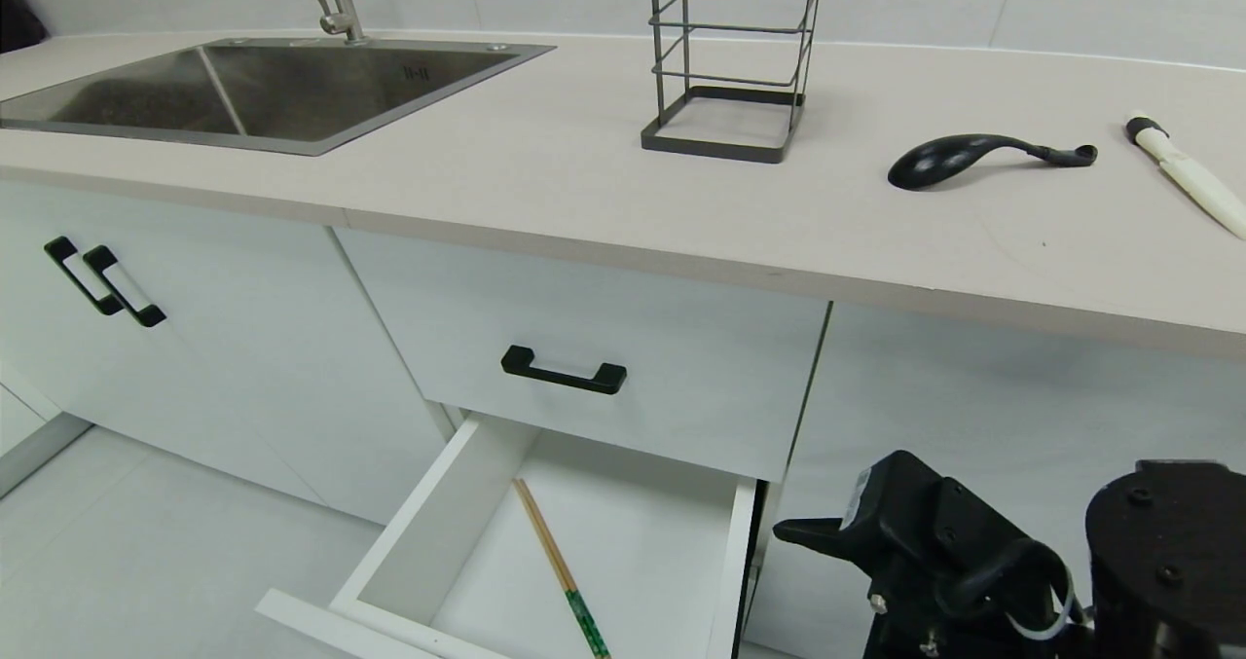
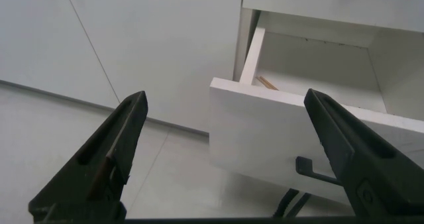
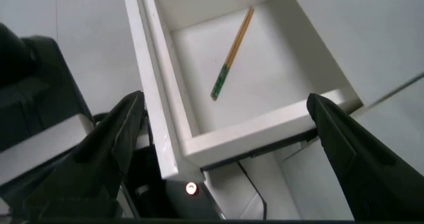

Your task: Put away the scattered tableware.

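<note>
A black spoon (image 1: pixel 959 158) lies on the countertop (image 1: pixel 545 172) at the right, and a cream-handled knife (image 1: pixel 1192 177) lies beyond it near the right edge. Below, the lower drawer (image 1: pixel 443 532) stands pulled out with a pair of green-tipped chopsticks (image 1: pixel 563 569) inside. My right gripper (image 3: pixel 225 99) hangs open and empty above that drawer (image 3: pixel 159 98), with the chopsticks (image 3: pixel 232 55) lying on the floor of it. Low down beside the drawer's front panel (image 2: pixel 265 138), my left gripper (image 2: pixel 225 98) is open and empty; the chopsticks' end (image 2: pixel 267 83) peeks over the rim.
A dark wire rack (image 1: pixel 730 65) stands on the counter at the middle back. A steel sink (image 1: pixel 263 90) with a faucet is at the left. The shut upper drawer has a black handle (image 1: pixel 563 372). Cabinet doors and pale floor lie to the left.
</note>
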Motion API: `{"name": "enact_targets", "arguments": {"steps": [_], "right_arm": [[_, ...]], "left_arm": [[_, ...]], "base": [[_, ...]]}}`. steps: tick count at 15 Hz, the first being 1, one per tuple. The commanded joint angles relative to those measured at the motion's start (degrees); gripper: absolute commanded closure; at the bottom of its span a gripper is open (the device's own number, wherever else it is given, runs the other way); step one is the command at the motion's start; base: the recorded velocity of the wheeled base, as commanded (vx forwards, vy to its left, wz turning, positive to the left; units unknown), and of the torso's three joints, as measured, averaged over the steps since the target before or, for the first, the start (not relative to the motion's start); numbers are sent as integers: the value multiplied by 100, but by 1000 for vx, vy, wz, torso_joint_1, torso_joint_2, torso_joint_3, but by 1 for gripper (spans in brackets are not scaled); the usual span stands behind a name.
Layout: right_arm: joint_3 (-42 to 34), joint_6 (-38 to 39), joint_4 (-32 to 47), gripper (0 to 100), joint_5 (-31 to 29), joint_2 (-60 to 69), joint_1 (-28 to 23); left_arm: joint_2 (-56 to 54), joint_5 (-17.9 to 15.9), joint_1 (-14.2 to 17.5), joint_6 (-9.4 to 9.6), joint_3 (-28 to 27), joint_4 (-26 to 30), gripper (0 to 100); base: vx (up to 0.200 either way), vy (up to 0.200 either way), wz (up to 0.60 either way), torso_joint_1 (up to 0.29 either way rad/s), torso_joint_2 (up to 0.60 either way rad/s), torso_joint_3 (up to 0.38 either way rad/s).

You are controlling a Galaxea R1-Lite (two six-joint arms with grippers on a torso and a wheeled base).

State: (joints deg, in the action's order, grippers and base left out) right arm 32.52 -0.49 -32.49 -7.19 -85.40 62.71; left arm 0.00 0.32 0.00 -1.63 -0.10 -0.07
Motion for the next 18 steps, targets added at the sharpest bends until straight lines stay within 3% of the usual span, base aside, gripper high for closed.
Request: {"name": "enact_targets", "arguments": {"steps": [1, 10, 15, 18], "right_arm": [[43, -22, 14, 0, -1, -109, 66], [52, -30, 41, 0, -1, -65, 497], [166, -30, 50, 0, -1, -74, 541], [386, -22, 313, 0, -1, -47, 637]], "left_arm": [[0, 3, 0, -4, 1, -1, 0], [0, 3, 0, -4, 1, -1, 0], [0, 3, 0, -4, 1, -1, 0], [0, 3, 0, -4, 1, -1, 0]], "base": [[0, 0, 0, 0, 0, 0], [0, 0, 0, 4, -6, -2], [0, 0, 0, 208, -112, -101], [0, 0, 0, 227, -595, -237]]}}
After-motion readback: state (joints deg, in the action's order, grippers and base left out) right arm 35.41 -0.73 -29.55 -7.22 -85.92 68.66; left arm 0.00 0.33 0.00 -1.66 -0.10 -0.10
